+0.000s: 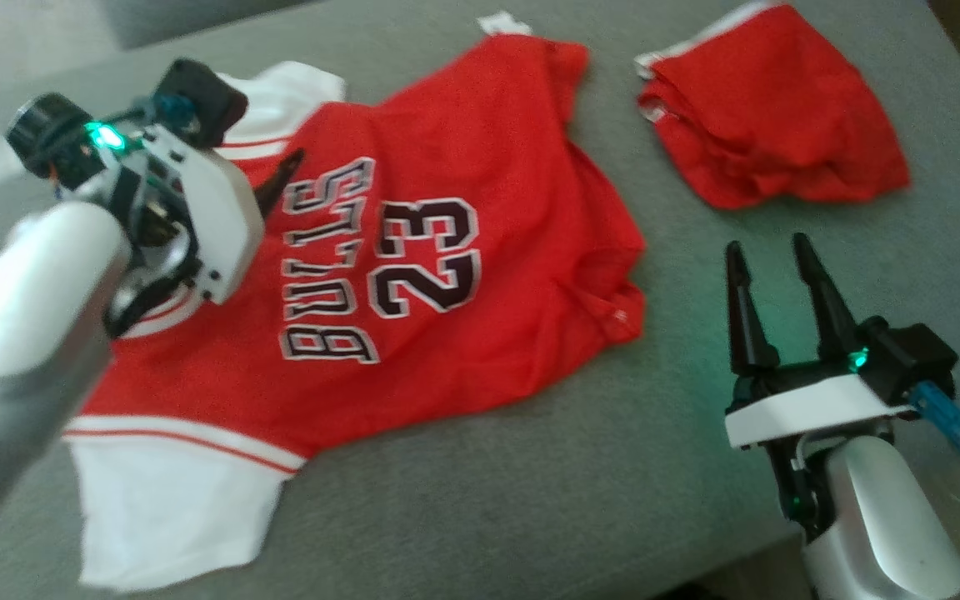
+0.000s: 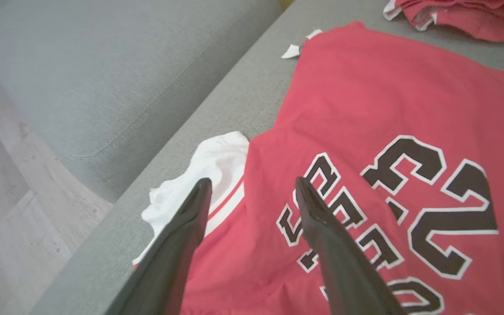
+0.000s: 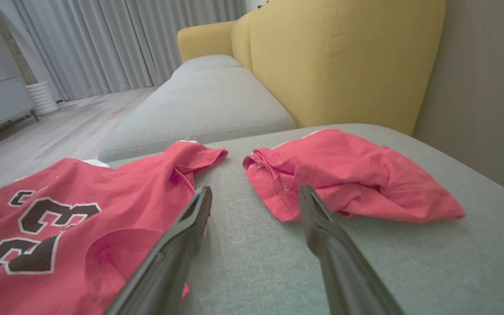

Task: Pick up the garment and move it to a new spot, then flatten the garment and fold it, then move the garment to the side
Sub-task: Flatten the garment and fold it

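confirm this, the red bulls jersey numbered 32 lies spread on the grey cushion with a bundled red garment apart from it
Not quite: the jersey reads 23, not 32, as the head view shows. It does lie spread on the grey cushion, with the bundled red garment apart from it.

From the head, high up: looking forward and steeply down over the grey cushion (image 1: pixel 530 467), wide enough to take in the whole red jersey (image 1: pixel 447 250), the second red garment (image 1: pixel 772 108) beyond it and both arms. From the left wrist, close in: peering along the left hand (image 2: pixel 253 180) onto the jersey's white sleeve and lettering, with wood floor (image 2: pixel 11 218) past the cushion's edge. From the right wrist, low and nearly level (just above the fabric): facing along the right hand (image 3: pixel 255 188) across the cushion toward a yellow sofa back (image 3: pixel 344 57) and curtains (image 3: pixel 103 39). Shared by all three: the numbered jersey and the second red garment.
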